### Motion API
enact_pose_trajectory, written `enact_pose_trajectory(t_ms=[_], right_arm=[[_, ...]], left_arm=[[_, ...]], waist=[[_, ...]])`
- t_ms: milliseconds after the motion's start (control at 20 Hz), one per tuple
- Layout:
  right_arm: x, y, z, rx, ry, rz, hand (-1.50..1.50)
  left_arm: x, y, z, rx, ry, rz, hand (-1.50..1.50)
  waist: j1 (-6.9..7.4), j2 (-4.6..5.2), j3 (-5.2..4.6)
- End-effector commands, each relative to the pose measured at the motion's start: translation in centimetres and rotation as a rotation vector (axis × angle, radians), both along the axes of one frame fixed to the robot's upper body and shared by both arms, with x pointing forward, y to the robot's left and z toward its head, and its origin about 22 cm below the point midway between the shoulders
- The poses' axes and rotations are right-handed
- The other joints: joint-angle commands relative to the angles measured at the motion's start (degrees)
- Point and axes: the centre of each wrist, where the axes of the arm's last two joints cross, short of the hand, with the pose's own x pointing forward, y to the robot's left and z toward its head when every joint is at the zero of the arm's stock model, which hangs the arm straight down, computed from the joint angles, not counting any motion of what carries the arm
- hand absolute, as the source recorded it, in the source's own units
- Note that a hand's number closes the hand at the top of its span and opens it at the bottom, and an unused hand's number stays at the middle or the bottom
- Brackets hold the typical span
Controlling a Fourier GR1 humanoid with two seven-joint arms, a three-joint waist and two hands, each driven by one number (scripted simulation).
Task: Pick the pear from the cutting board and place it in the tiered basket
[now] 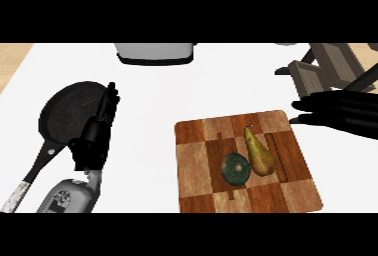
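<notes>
Black right hand [345, 113] flat, fingers [313, 105] straight (pear [258, 153] untouched).

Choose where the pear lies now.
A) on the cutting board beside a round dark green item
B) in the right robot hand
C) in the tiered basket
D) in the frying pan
A: the pear lies on the cutting board, with the round dark green item right beside it.

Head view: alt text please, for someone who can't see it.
A pear lies on a wooden cutting board beside a round dark-green item, with the right robot hand open past the board's far right corner, near the tiered basket. The left robot hand rests open at a black frying pan's edge.
</notes>
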Motion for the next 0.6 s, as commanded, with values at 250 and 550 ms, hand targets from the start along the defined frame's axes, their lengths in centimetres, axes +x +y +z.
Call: enact_pose_trajectory(t_ms=[250, 550], right_arm=[[-2.1, 4.5, -2.8, -0.127, -0.056, 0.001, -1.50], [-3.0, 4.6, -3.9, -0.260, -0.031, -0.013, -1.50]], left_arm=[[-1.3, 1.2, -0.1, 0.016, 0.000, -0.008, 0.00], [-1.5, 1.6, -0.8, 0.004, 0.020, -0.008, 0.00]], waist=[[0.18, -0.01, -0.08], [0.01, -0.02, -0.08]])
